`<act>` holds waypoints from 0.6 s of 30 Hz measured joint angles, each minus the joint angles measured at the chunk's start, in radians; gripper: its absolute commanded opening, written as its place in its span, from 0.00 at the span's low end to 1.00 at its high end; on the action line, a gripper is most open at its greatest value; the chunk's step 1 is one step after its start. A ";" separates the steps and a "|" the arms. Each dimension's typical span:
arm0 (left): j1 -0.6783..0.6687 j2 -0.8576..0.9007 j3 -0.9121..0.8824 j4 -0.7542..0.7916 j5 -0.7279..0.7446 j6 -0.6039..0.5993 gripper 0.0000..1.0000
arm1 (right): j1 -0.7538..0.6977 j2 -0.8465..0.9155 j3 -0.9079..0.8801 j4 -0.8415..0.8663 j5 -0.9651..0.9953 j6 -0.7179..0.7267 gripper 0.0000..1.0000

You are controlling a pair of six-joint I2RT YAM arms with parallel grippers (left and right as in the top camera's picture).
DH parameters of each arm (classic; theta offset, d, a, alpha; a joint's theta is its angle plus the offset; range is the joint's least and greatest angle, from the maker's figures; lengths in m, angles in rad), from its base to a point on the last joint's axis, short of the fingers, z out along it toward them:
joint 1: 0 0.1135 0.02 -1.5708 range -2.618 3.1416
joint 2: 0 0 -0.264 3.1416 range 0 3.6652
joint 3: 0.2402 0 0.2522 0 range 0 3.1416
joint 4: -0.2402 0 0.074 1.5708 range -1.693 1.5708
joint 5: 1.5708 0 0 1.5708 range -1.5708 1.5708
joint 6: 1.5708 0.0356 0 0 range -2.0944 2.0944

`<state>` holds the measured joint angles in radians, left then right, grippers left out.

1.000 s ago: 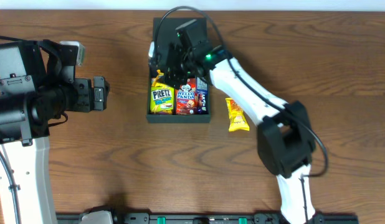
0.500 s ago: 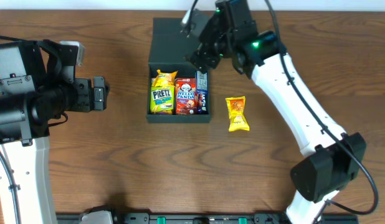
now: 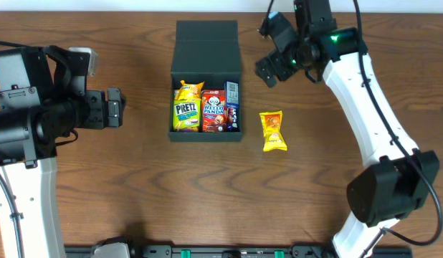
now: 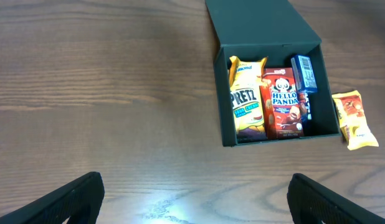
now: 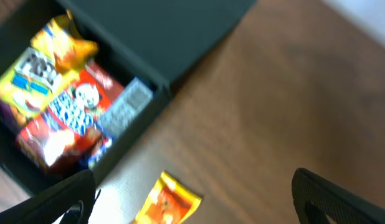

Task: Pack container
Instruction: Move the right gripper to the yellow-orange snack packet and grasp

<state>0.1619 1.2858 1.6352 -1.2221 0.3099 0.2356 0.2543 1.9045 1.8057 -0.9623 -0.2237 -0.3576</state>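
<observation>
The dark container [image 3: 206, 44] lies open at the table's middle back, its flap lid laid flat behind it. Inside are a yellow Pretz bag [image 3: 186, 111], a red Hello Panda box [image 3: 213, 111] and a blue box [image 3: 232, 100]. It also shows in the left wrist view [image 4: 258, 25] and the right wrist view [image 5: 161, 31]. A yellow snack packet [image 3: 272, 131] lies on the table right of the container. My right gripper [image 3: 268, 68] is open and empty, raised right of the lid. My left gripper [image 3: 115, 107] is open and empty at the left.
The wooden table [image 3: 135, 186] carries nothing else. The right arm [image 3: 372, 122] runs along the right side; the left arm's base [image 3: 28, 107] stands at the left edge.
My right gripper has lifted out of the container and moved right and back, empty. The blue box now sits in the container. The left arm has not moved.
</observation>
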 measured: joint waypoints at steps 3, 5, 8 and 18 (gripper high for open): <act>0.000 0.000 0.000 0.000 0.000 0.000 0.95 | -0.001 0.000 -0.091 -0.006 -0.001 0.036 0.99; 0.000 0.000 0.000 0.000 0.000 0.000 0.95 | -0.001 0.000 -0.144 -0.007 0.000 0.070 0.99; 0.000 0.000 0.000 0.000 0.000 0.000 0.95 | -0.001 0.000 -0.208 -0.013 0.000 0.124 0.99; 0.000 0.000 0.000 0.000 0.000 0.000 0.95 | -0.001 0.000 -0.418 0.018 0.001 0.316 0.99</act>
<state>0.1619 1.2858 1.6352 -1.2217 0.3099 0.2352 0.2535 1.9045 1.3880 -0.9443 -0.2230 -0.0418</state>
